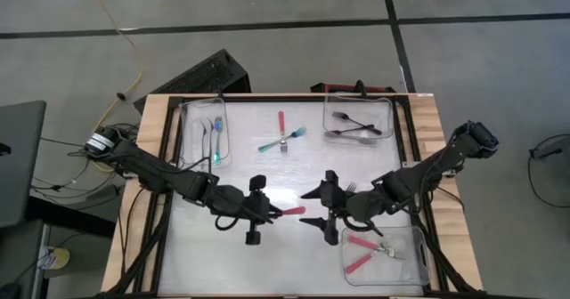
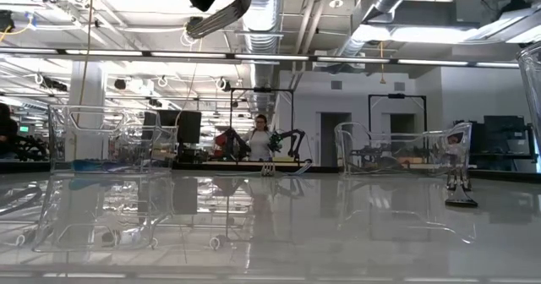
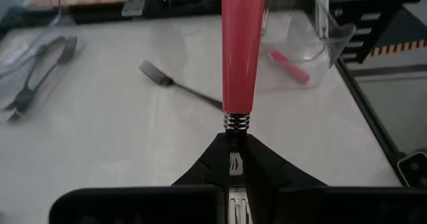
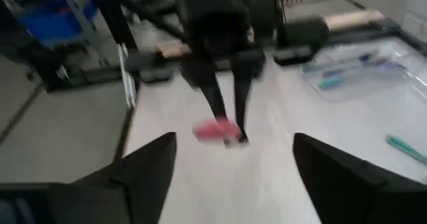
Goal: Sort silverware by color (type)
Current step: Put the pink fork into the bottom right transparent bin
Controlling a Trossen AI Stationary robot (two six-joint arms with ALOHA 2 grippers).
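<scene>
The left gripper [image 1: 264,212] is clamped on a pink fork [image 1: 292,211] at mid-table, handle towards the right gripper [image 1: 322,206], whose fingers stand wide apart. For a clean handover, the right should close squarely on the handle before the left lets go.

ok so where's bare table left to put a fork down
Bare room: the near left part, below the left tray and left of the left hand, which grips a pink fork. Also the strip between the loose forks and both hands. Crowded: the middle, where the open right hand faces the left, and all three trays.
</scene>
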